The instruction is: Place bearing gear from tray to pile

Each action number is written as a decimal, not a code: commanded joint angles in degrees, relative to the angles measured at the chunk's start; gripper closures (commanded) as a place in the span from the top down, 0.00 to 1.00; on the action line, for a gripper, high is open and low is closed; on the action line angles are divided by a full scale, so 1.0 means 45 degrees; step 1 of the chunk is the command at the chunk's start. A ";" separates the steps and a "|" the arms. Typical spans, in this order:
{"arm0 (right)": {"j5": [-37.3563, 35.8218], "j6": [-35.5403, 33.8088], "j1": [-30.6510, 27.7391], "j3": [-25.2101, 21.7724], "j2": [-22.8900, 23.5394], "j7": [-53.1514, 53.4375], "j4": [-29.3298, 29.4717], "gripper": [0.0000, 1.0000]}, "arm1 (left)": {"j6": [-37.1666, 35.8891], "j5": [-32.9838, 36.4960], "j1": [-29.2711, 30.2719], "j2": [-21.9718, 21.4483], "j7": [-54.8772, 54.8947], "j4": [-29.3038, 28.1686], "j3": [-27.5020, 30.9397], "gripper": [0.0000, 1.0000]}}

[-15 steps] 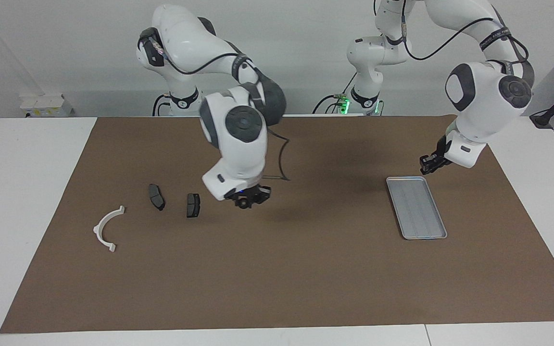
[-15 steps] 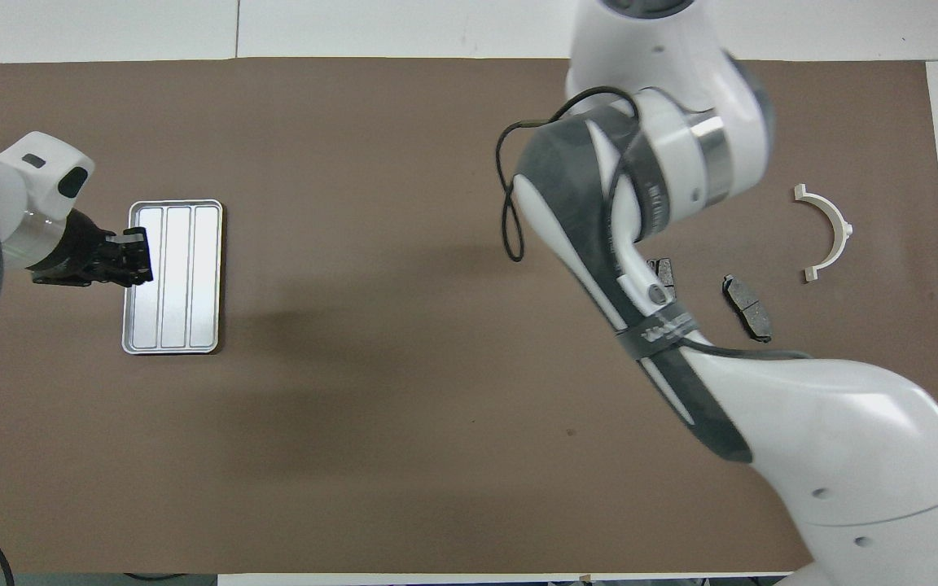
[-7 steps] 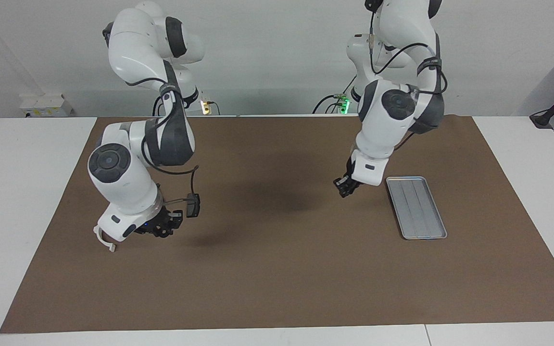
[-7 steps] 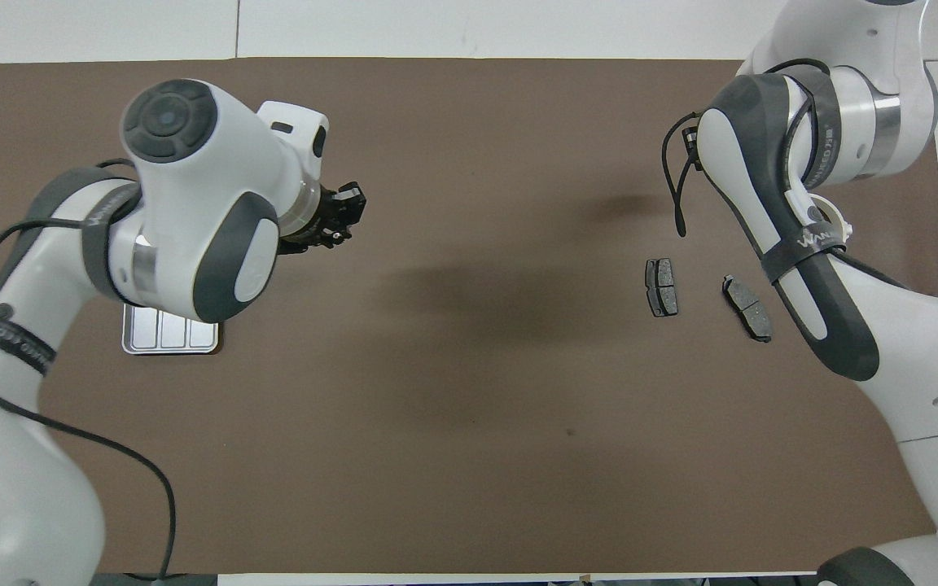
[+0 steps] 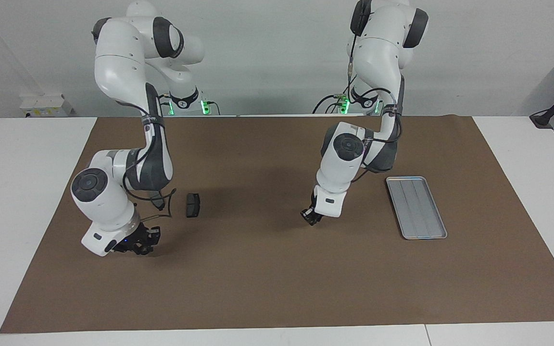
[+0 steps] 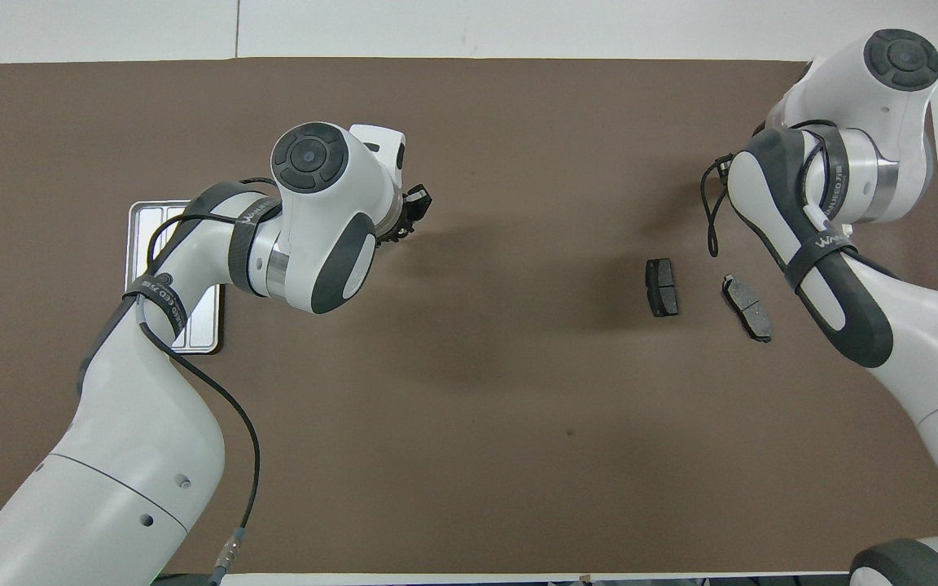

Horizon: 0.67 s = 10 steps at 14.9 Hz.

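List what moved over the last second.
The right gripper swung from mid-mat toward the right arm's end of the table and dropped low beside the two dark pads. The left gripper, shut, left the tray and came down over mid-mat. The tray and pads stayed put.

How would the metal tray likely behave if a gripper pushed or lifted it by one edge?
The tray looks like thin ribbed sheet metal, so probably stiff and light for its size. It lies flat on the brown mat, so a push would likely slide it rather than tip it. Its low raised rim offers a thin grip; lifted by one edge, it may tilt or slip.
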 commanded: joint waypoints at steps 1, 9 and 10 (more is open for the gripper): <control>-0.0106 0.1073 -0.0278 0.0250 -0.0340 -0.0530 -0.1048 0.00 | 0.0380 0.0266 -0.0055 -0.0218 -0.0281 -0.0598 0.0002 0.02; -0.0008 0.1566 -0.0259 0.0250 -0.0456 -0.0395 -0.1578 0.99 | 0.0245 0.1009 -0.0153 -0.0004 -0.0281 -0.0816 -0.0018 0.43; -0.0066 0.1391 -0.0162 0.0231 -0.0592 -0.0375 -0.1559 1.00 | -0.0143 0.1086 -0.0114 -0.0004 -0.0261 -0.0641 0.0002 0.99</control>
